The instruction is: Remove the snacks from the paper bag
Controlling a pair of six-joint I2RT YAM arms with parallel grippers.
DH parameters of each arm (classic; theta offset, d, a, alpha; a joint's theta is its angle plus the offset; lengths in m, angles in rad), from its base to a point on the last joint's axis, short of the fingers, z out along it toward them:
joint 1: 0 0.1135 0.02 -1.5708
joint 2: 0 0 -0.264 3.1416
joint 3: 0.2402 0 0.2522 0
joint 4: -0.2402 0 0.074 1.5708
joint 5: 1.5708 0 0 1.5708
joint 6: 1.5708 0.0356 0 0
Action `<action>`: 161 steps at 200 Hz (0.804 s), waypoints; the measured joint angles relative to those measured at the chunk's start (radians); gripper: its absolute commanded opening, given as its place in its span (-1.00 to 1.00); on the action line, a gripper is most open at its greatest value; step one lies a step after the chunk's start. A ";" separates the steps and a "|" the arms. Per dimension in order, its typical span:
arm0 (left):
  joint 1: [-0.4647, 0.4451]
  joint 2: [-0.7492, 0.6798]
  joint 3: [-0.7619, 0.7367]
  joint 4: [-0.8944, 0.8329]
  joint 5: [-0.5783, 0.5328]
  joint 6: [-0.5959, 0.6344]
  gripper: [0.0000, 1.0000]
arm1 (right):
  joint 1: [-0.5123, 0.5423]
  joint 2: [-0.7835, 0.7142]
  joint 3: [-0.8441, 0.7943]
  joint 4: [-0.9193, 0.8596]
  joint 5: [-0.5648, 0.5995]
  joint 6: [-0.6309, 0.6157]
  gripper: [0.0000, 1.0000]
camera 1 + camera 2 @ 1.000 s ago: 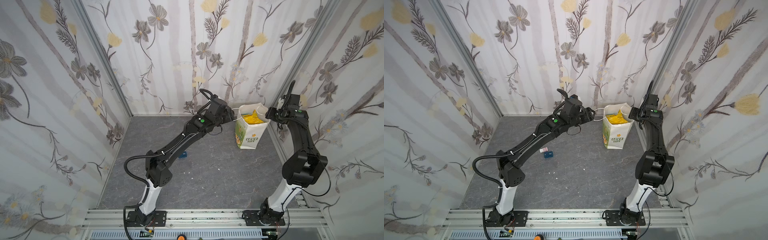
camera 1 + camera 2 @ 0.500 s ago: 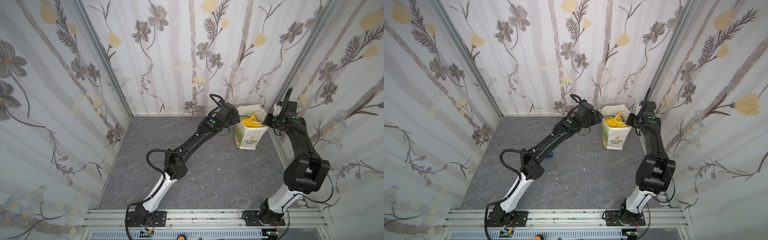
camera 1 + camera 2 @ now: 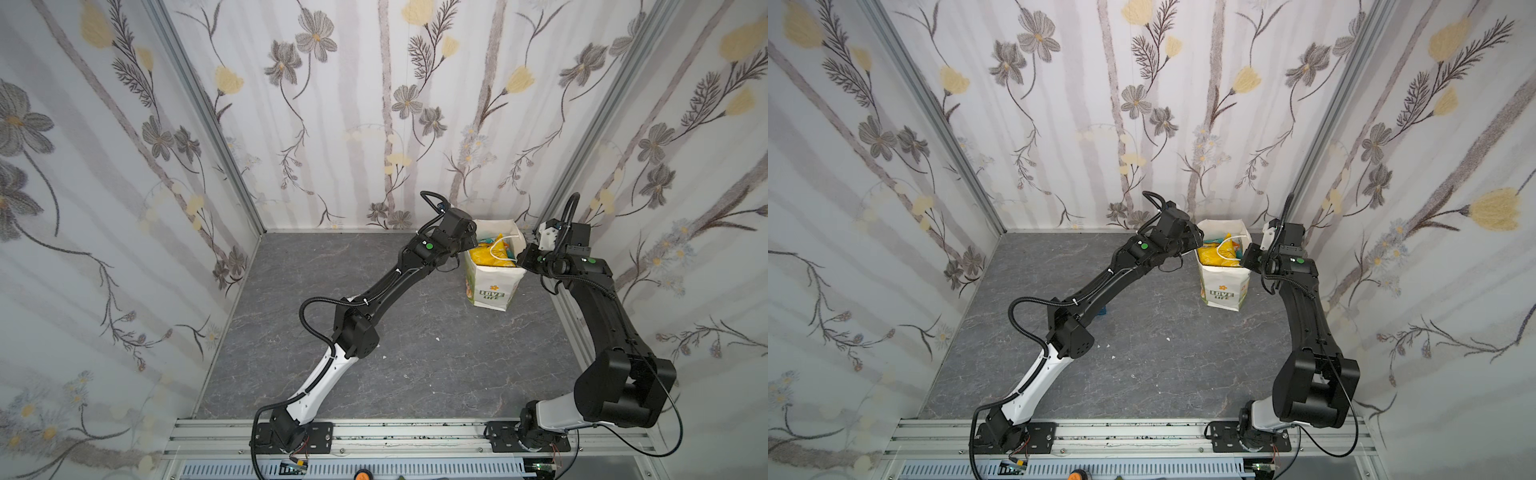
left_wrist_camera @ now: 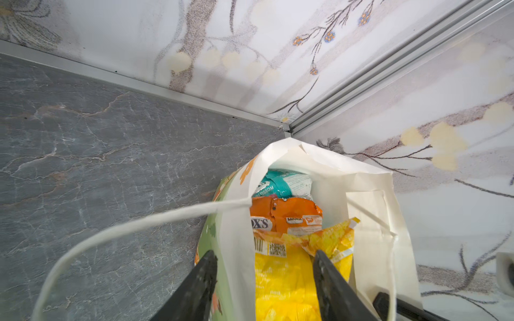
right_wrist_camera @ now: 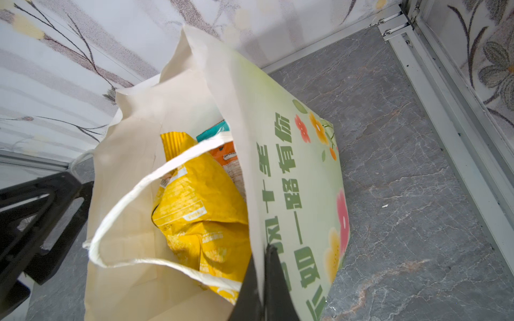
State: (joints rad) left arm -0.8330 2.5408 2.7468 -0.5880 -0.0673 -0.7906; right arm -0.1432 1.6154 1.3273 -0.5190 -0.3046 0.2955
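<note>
The white paper bag [image 3: 492,276] [image 3: 1224,284] stands upright at the back right of the grey floor. Snacks fill it: a yellow packet [image 4: 281,278] [image 5: 200,211] on top, an orange packet [image 4: 286,215] and a teal packet [image 4: 283,183] behind it. My left gripper [image 4: 265,266] [image 3: 471,249] is open and straddles the bag's left wall. One finger is outside the bag and the other is inside, over the yellow packet. My right gripper [image 5: 262,266] [image 3: 524,257] is shut on the bag's green printed right wall near its rim.
The back wall and right wall stand close behind and beside the bag, with an aluminium rail [image 5: 445,133] along the floor. One white cord handle [image 4: 139,225] loops out to the left. A small dark blue box [image 3: 1102,311] peeks out beside the left arm.
My right gripper has shut on the bag's right wall. My left gripper has moved right from beside the bag onto its left wall and narrowed a little. The bag has shifted slightly.
</note>
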 measured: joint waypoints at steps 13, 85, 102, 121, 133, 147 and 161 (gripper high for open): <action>0.003 0.009 0.002 -0.016 0.000 0.002 -0.06 | 0.005 -0.004 -0.007 0.010 0.001 0.001 -1.00; 0.010 0.031 0.002 -0.076 0.021 0.005 -1.00 | 0.019 -0.005 -0.008 0.023 0.017 0.010 -1.00; 0.012 0.021 0.002 -0.099 0.027 0.002 -1.00 | 0.027 -0.006 -0.011 0.026 0.019 0.021 -1.00; 0.013 -0.006 -0.006 -0.140 0.030 0.008 -1.00 | 0.053 -0.021 -0.012 0.022 0.023 0.037 -1.00; 0.013 -0.042 -0.034 -0.163 0.030 0.011 -1.00 | 0.072 -0.038 -0.014 0.010 0.018 0.055 -1.00; 0.014 -0.103 -0.089 -0.196 0.030 0.031 -1.00 | 0.097 -0.060 -0.029 0.003 0.007 0.086 -1.00; 0.014 -0.181 -0.167 -0.224 0.026 0.054 -1.00 | 0.132 -0.091 -0.060 0.000 0.002 0.121 -1.00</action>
State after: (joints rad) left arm -0.8192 2.3596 2.5793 -0.8116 -0.0414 -0.7368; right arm -0.0116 1.5242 1.2671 -0.5190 -0.3031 0.4160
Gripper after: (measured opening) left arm 0.050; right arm 0.049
